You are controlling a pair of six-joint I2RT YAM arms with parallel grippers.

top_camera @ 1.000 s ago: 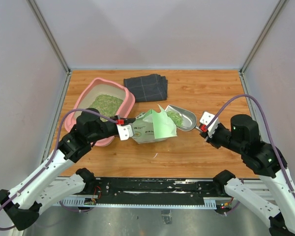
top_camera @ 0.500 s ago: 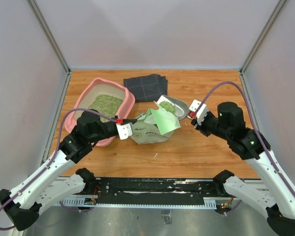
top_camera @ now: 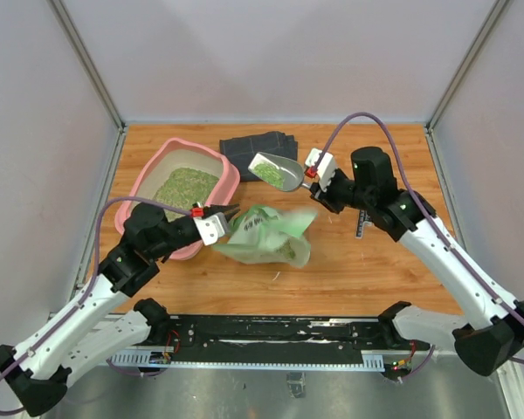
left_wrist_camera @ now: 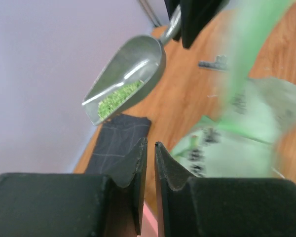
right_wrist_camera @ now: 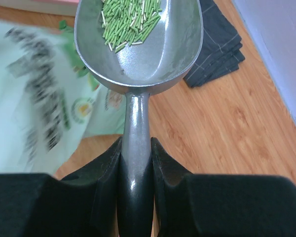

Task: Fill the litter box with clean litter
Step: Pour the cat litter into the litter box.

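The pink litter box (top_camera: 146, 185) stands at the left with clean litter (top_camera: 185, 185) in it. My right gripper (top_camera: 313, 180) is shut on the handle of the grey metal scoop (top_camera: 275, 172), held in the air over the dark cloth's right edge, right of the box. The scoop (right_wrist_camera: 143, 54) carries some green litter (right_wrist_camera: 130, 19), and it also shows in the left wrist view (left_wrist_camera: 133, 74). My left gripper (top_camera: 228, 210) has its jaws almost together with nothing between them (left_wrist_camera: 150, 143). The green-and-white bag (top_camera: 266, 236) lies slumped and blurred just right of it.
A folded dark grey cloth (top_camera: 258, 153) lies behind the bag, next to the box. A small dark object (top_camera: 361, 223) lies on the wood under the right arm. Grey walls close in the table on three sides.
The right arm lifted the scoop out of the bag and carried it back and left. The bag is no longer in the left gripper and has flopped down, blurred with motion.
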